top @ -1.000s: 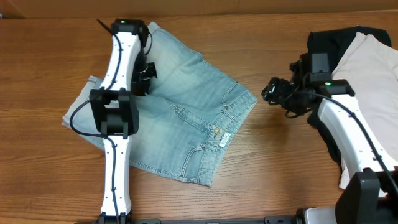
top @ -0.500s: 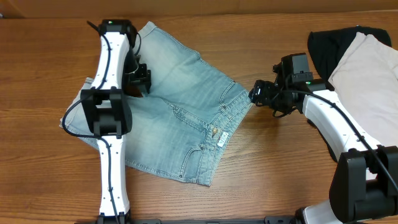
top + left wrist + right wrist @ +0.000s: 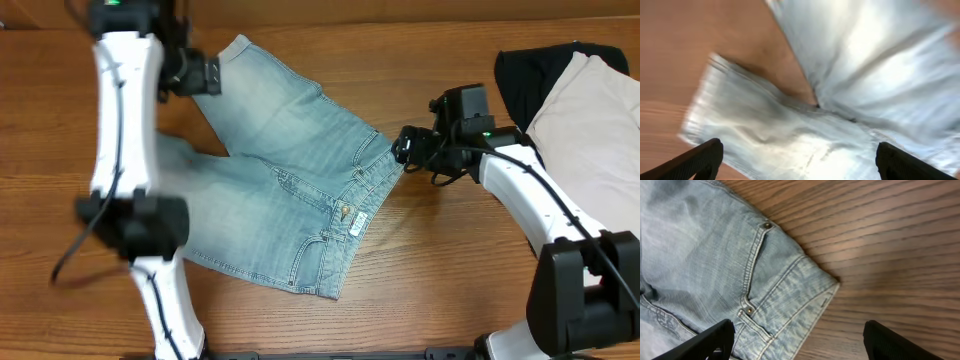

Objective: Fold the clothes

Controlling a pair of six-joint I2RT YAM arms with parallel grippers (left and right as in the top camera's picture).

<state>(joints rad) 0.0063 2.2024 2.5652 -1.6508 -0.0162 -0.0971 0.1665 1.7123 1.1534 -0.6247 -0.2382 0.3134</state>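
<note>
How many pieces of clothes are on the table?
3. Denim shorts lie spread in the middle; a cream garment sits at the right edge, on top of a black garment. More may be hidden underneath.

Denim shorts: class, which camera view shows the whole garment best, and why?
Overhead: the denim shorts show almost whole, spread flat. Left wrist gives a blurred close-up; right wrist only a waistband corner.

Shorts point(image 3: 290, 190) centre-left on table point(image 3: 450, 280), garment pile point(image 3: 590, 130) far right
</note>
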